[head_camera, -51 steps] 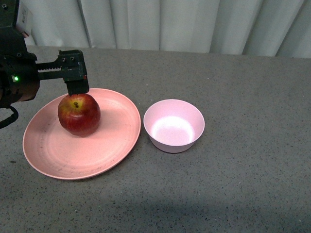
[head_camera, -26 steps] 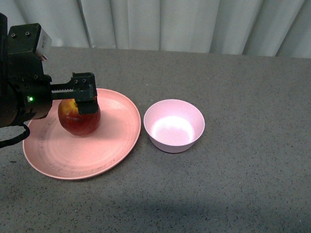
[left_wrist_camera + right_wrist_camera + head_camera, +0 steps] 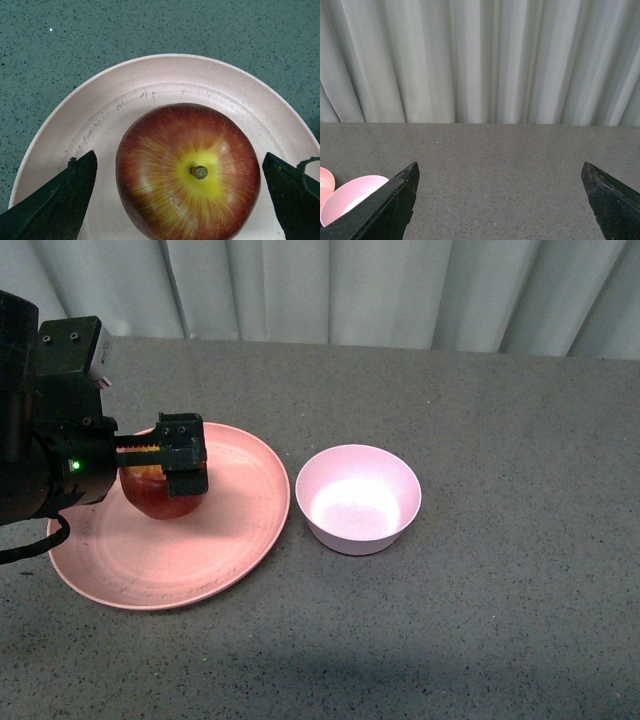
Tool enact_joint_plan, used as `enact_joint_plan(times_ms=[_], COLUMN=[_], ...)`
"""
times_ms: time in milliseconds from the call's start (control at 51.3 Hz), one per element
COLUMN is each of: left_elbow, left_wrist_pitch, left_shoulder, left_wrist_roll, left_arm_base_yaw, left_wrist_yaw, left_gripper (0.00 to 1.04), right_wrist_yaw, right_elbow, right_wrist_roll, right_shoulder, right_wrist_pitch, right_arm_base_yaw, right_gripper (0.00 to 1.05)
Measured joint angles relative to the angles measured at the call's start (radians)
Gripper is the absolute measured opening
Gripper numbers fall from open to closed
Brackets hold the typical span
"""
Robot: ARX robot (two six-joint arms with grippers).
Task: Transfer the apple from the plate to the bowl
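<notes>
The dark-red apple sits on the wide salmon-pink plate at the left of the table. My left gripper is open and lowered around the apple, one finger in front of it. In the left wrist view the apple with its yellow stem patch lies between the two spread fingers, which stand apart from it, above the plate. The small pale-pink bowl stands empty to the right of the plate. My right gripper is open and empty above bare table; the bowl shows at that view's edge.
The grey speckled table stretches to the right and front of the bowl. A pale curtain hangs behind the table's far edge.
My left gripper has moved down and forward, from behind and above the apple to around it, still open. The apple, plate and bowl have not moved.
</notes>
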Motion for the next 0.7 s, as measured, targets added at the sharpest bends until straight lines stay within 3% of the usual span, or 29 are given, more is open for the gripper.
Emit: enact_joint_plan(times_ms=[351, 527, 702], left_elbow=[0.000, 0.000, 0.000], left_wrist_pitch=[-0.002, -0.002, -0.006], left_shoulder=[0.013, 0.013, 0.008], left_wrist_roll=[0.008, 0.015, 0.010], left_arm_base_yaw=[-0.005, -0.006, -0.010], left_wrist_yaw=[0.002, 0.003, 0.015], left_gripper=[0.98, 0.78, 0.74], right_wrist_yaw=[0.000, 0.000, 0.000], right_elbow=[0.000, 0.000, 0.000], right_wrist_roll=[0.000, 0.000, 0.000], right_shoulder=[0.000, 0.000, 0.000], right_wrist_pitch=[0.000, 0.000, 0.000], right_arm_base_yaw=[0.000, 0.000, 0.000], right_gripper=[0.95, 0.95, 0.95])
